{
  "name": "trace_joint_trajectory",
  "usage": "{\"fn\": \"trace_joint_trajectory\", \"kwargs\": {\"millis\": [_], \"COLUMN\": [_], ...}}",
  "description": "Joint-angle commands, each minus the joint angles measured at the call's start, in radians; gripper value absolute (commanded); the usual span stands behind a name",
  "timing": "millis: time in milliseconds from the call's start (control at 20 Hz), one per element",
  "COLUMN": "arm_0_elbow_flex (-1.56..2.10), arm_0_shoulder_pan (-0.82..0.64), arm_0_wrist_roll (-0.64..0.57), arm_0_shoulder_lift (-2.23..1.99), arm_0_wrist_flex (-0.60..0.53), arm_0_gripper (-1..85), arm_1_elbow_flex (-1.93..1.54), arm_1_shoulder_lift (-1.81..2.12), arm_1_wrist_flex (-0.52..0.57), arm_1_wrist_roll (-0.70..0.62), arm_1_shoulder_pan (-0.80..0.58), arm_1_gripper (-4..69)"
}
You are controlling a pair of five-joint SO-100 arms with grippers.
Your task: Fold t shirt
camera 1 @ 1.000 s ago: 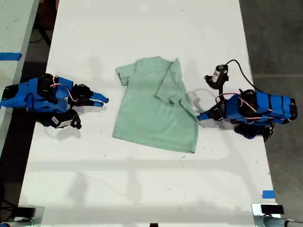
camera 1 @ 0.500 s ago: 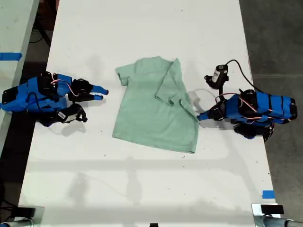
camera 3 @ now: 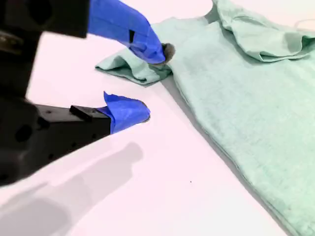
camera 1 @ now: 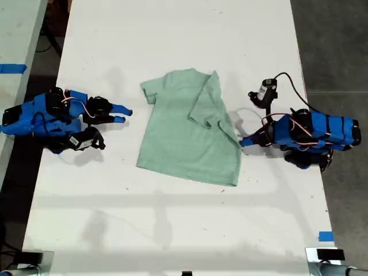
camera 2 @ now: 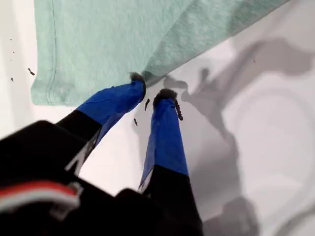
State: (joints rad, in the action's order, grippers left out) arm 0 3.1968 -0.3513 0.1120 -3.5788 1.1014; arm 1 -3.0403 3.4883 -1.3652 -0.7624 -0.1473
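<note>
change: my second arm shifted a little and its jaws opened a bit, other arm same
t shirt [camera 1: 192, 135]: 1, mid table [camera 1: 172, 34], one sleeve folded in
my first gripper [camera 2: 150, 94]: jaws slightly apart at shirt edge
my second gripper [camera 3: 147, 81]: jaws spread, near sleeve
arms: 2

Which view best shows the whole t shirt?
The exterior view: the t shirt lies entire on the table, one sleeve folded inward. The first wrist view shows only an edge; the second, one sleeve and part of the body.

My first pincer [camera 2: 151, 97] with blue-taped tips slightly parted, one tip touching the folded edge of the pale mint t shirt [camera 2: 123, 39], white tabletop [camera 2: 266, 128] with grey shadows
</note>
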Motion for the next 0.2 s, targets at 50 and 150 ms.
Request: {"fn": "trace_joint_trajectory", "kwargs": {"millis": [50,150], "arm_0_elbow_flex": [0.011,0.011], "arm_0_shoulder_pan": [0.009,0.009], "arm_0_wrist_roll": [0.003,0.003], "arm_0_shoulder_lift": [-0.005,-0.005], "arm_0_wrist_flex": [0.002,0.002], "arm_0_gripper": [15.3,15.3], "arm_1_elbow_flex": [-0.061,-0.061], "arm_1_shoulder_lift": [0.011,0.011], "arm_1_wrist_flex": [0.018,0.018], "arm_1_wrist_roll": [-0.017,-0.017], "arm_1_shoulder_pan": [-0.008,-0.008], "arm_1_gripper": [6.8,6.8]}}
